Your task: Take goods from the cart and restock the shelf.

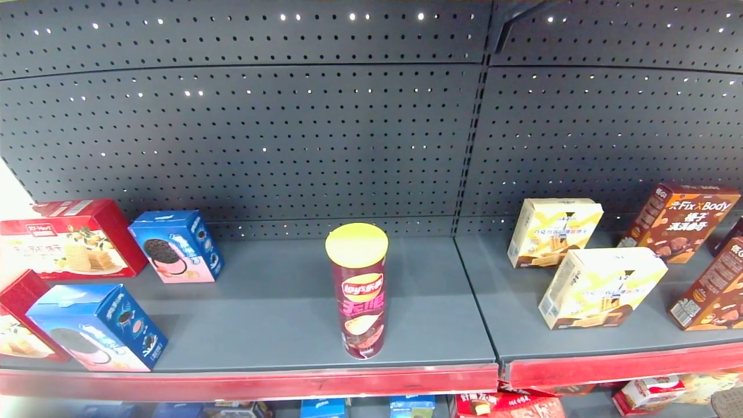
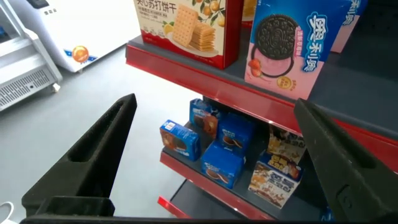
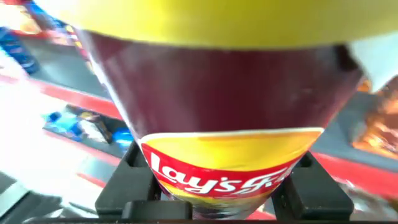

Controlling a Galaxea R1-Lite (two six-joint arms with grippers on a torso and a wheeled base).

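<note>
Maroon with a yellow lid, the crisps canister (image 3: 217, 93) sat hard against the right wrist camera. The right gripper (image 3: 211, 186) was clenched on its lower body, one dark finger pressed to each side. It seemed to be held roughly upright, lid uppermost, so that its long axis crossed the line of the fingers. Behind it ran a red shelf lip and the lower tiers, which put it in front of the shelving.

The left gripper (image 2: 214, 102) hung released, its fingers (image 2: 93, 155) spread wide with nothing between them. It faced blue biscuit boxes (image 2: 221, 165) on a lower tier.

Farther out, on the shelf (image 1: 278, 313), a standing canister (image 1: 360, 290) of the same kind stood upright near the front edge, untouched. Bare board lay on both sides of it: toward the blue sandwich-biscuit box (image 1: 177, 247) on the left and the pale wafer box (image 1: 554, 232) on the right.

The right arm carried the load, so placing was likely its job. The spot just beside the standing canister looked the natural target, and the upright axis would have to be kept.
</note>
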